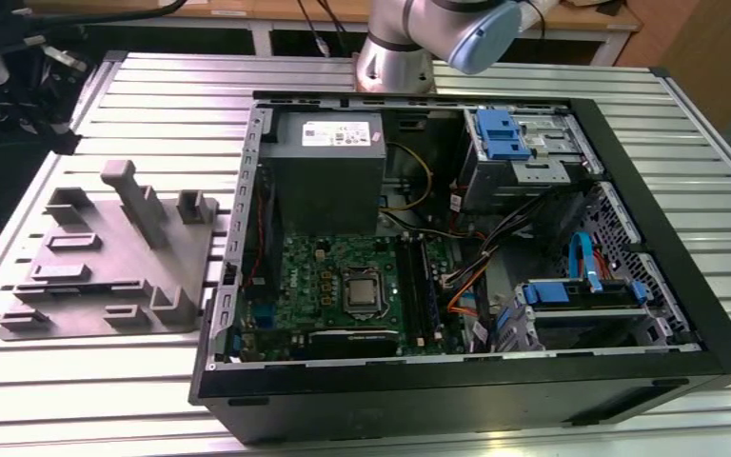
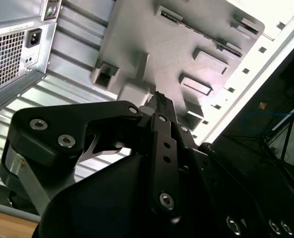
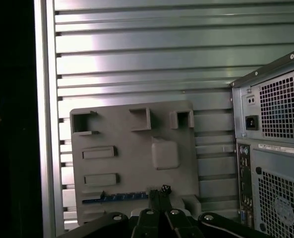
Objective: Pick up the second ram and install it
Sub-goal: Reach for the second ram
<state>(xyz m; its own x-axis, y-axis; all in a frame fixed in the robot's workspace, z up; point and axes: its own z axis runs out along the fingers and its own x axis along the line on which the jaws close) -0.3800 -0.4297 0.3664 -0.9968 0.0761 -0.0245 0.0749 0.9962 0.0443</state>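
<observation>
The second ram (image 3: 114,197), a thin dark blue stick, lies along one edge of the grey fixture plate (image 3: 137,148) in the first wrist view. My gripper (image 3: 159,191) hangs above the plate beside the end of the stick, apart from it. Its two black fingers are pressed together with nothing between them. In the second wrist view the gripper (image 2: 159,99) points down at the same plate (image 2: 176,49). In the exterior view the fixture plate (image 1: 99,276) sits to the left of the open computer case (image 1: 467,381), whose green motherboard (image 1: 327,276) lies exposed.
The computer case's rear panel (image 3: 275,148) with its vents and sockets stands close beside the fixture. The arm's base stands behind the case. Inside are a power supply (image 1: 327,162), blue drive brackets (image 1: 499,133) and loose cables. The slatted metal table (image 1: 87,381) carries everything.
</observation>
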